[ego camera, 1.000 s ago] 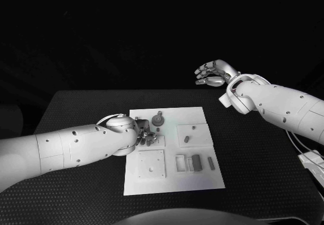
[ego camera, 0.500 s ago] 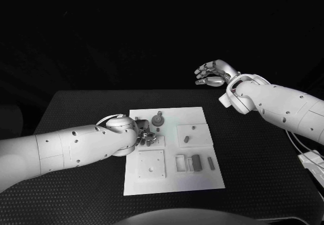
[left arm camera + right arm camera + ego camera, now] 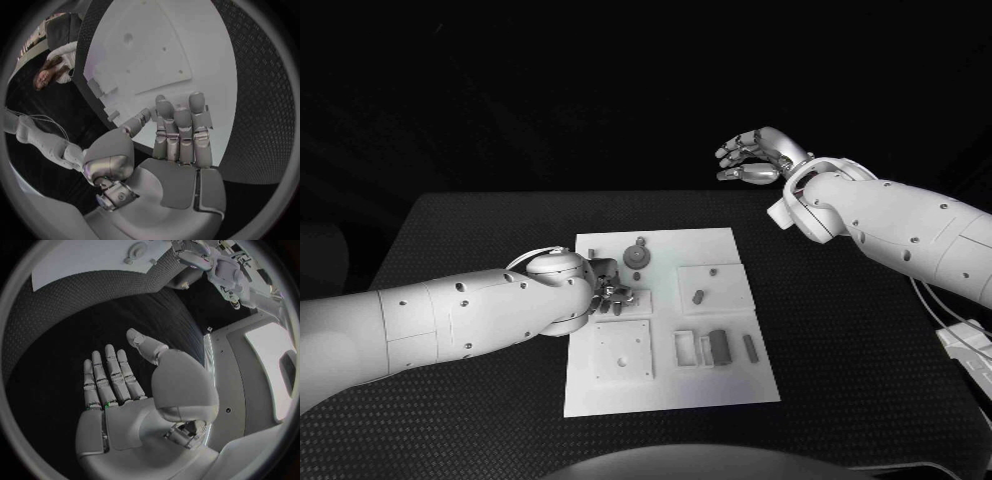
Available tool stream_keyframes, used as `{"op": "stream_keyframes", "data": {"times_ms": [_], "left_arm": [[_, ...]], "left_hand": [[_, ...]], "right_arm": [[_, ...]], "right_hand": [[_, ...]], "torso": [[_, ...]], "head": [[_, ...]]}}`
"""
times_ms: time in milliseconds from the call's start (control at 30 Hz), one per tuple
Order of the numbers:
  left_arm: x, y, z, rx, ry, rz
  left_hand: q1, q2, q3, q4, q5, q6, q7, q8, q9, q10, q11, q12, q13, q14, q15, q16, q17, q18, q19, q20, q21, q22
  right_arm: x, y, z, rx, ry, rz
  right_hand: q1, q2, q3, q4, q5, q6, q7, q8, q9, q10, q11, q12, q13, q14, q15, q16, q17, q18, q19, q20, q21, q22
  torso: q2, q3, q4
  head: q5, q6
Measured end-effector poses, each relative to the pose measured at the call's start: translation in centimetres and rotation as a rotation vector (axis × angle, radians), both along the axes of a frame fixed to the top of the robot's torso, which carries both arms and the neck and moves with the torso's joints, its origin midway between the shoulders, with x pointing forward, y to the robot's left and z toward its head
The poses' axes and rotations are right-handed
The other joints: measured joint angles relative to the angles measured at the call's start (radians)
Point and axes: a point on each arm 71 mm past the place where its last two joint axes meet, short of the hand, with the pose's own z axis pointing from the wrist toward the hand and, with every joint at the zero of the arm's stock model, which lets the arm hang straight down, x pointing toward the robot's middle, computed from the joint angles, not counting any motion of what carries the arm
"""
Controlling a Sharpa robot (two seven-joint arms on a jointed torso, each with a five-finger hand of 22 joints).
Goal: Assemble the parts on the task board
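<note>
1. The task board (image 3: 668, 320) lies flat in the middle of the black table (image 3: 459, 230), long side running away from the robot.
2. The left hand (image 3: 610, 287) is down at the board's left edge, about halfway along, its fingers (image 3: 181, 125) bent side by side over the white surface with the thumb alongside. I see nothing held in it, but it is mostly closed.
3. Just beyond those fingertips sits a round grey part (image 3: 636, 257) on the far half of the board, near the hand but apart from it.
4. A small upright peg (image 3: 697, 296) stands in a raised square to the right of the hand, well clear of it.
5. On the near half, a square plate (image 3: 623, 351) lies just beside the left wrist, with a dark block (image 3: 720, 347) and a slim bar (image 3: 751, 347) further right.
6. The right hand (image 3: 756, 158) hangs out past the table's far edge, well apart from the board, fingers spread, palm bare and holding nothing.
</note>
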Motion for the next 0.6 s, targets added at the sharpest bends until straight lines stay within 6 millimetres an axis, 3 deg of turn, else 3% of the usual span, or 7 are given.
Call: {"op": "stream_keyframes", "data": {"times_ms": [167,300,467,600], "left_arm": [[0.02,0.01,-0.01,0.0,0.001,0.001],[0.08,0.08,-0.05,0.0,0.001,0.004],[0.11,0.09,-0.07,-0.001,0.001,0.006],[0.12,0.16,-0.07,-0.002,0.0,0.009]], "left_hand": [[0.0,0.0,-0.003,0.006,0.0,0.0,0.0,0.001,0.0,0.0,0.0,0.0,0.0,0.0,0.0,0.0,0.0,0.0,0.0,0.0,0.0,0.0],[-0.006,-0.02,-0.009,0.024,-0.016,0.002,-0.001,0.003,0.0,0.0,0.0,0.0,0.0,0.0,0.0,0.0,0.0,0.0,0.0,0.0,0.0,0.0],[-0.047,-0.065,-0.046,0.075,-0.021,-0.005,-0.001,0.006,0.003,-0.002,0.002,0.0,0.0,0.0,0.0,0.0,0.0,0.0,0.0,0.0,0.0,0.0],[-0.077,-0.071,-0.113,0.073,-0.021,-0.011,0.0,0.009,0.009,-0.004,0.003,0.0,0.0,0.0,0.0,0.0,0.0,0.0,-0.004,-0.004,-0.004,0.0]], "right_arm": [[-0.01,0.02,0.0,0.0,0.0,0.001],[-0.01,0.02,0.0,0.0,0.0,0.001],[-0.02,0.02,0.0,0.0,0.0,0.001],[-0.02,0.02,0.0,0.0,0.0,0.001]], "right_hand": [[0.0,0.0,0.0,0.0,0.0,0.0,0.0,0.0,0.0,0.0,0.0,0.0,-0.001,0.0,0.0,0.0,0.0,0.0,0.0,0.0,0.002,0.0],[0.0,0.0,0.0,0.0,0.0,0.0,0.0,0.0,-0.001,0.0,0.0,0.0,-0.001,0.0,0.0,0.0,0.0,0.0,0.0,0.0,0.004,0.0],[0.0,0.0,0.0,0.0,0.0,0.0,0.0,0.0,-0.001,0.0,0.0,0.0,0.0,0.0,0.0,0.0,0.0,0.0,0.0,0.0,0.004,0.0],[0.0,0.0,0.0,0.0,0.0,-0.004,-0.004,0.0,-0.001,0.0,0.0,0.0,-0.001,-0.003,0.003,0.0,0.0,0.001,0.0,0.0,0.004,0.0]], "torso": [[0.0,0.0,0.0],[0.0,0.0,0.0],[0.0,0.0,0.0],[0.0,0.0,0.0001]], "head": [[0.0,0.0],[0.0,0.001],[0.0,0.001],[0.0,0.001]]}}
